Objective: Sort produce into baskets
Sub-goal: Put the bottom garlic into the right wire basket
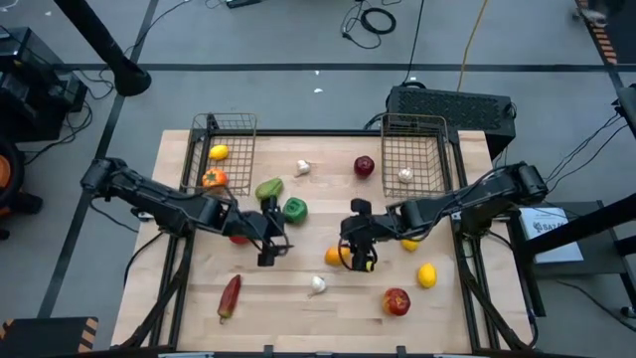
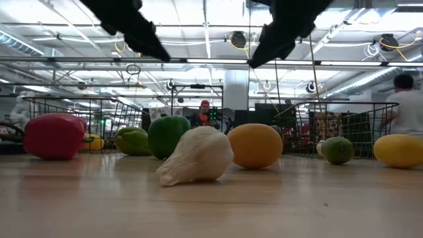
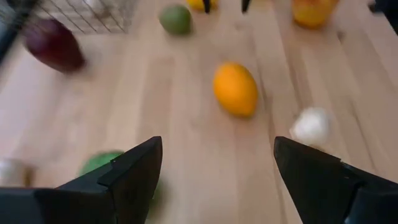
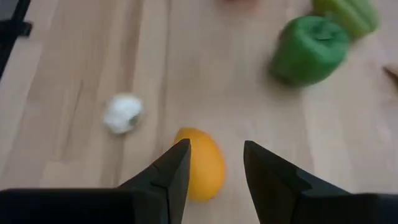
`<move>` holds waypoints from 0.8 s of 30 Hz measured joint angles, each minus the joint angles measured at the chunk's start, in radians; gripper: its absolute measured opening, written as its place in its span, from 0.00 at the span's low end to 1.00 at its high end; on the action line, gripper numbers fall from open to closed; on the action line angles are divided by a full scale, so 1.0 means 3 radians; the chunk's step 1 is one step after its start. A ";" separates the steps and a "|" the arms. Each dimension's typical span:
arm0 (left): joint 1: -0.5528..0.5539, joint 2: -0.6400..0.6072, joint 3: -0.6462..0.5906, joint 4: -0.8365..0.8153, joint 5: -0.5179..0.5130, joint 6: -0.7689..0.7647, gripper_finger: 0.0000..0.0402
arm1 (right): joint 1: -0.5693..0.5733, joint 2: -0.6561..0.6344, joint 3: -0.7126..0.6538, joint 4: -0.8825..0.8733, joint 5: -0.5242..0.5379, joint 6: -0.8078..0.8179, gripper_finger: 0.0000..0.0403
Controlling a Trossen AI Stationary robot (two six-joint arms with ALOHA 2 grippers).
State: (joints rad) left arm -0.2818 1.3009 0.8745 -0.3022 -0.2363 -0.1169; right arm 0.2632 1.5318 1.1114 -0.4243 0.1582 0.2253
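Two grippers over table centre: right gripper point(image 1: 360, 261), jaws spread, empty, right above orange point(image 1: 334, 256); left gripper point(image 1: 268, 249), jaws wide apart, empty, hanging nr dark green pepper point(image 1: 295, 209). Red apple sits nearest front edge w/ red chili point(image 1: 230, 294). Farther back: left basket point(image 1: 235, 124) holds a lemon point(image 1: 219, 152) + an orange-red piece, right basket point(image 1: 412, 127) holds 1 garlic.

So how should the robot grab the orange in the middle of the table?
Grip the orange across its narrower middle, coming from above: it's egg-shaped, lying on its side, with bare table around it. The open right gripper is already right beside it.
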 joint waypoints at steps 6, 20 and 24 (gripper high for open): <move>-0.0174 0.0157 0.0000 -0.0083 0.0001 -0.0107 0.78 | 0.0308 0.0025 -0.0312 0.0884 0.0001 0.0099 0.49; -0.0467 0.0152 0.0000 -0.0312 -0.0014 -0.0316 0.78 | 0.0510 0.1164 0.0529 0.0873 0.0064 -0.0490 0.79; -0.0469 0.0152 0.0000 -0.0412 -0.0015 -0.0457 0.78 | 0.0448 0.1374 0.0773 0.0635 -0.0222 -0.0667 0.80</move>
State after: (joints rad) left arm -0.4225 1.3464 0.8745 -0.4259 -0.2409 -0.2540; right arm 0.3977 1.9439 1.3433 -0.2338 0.0916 0.0251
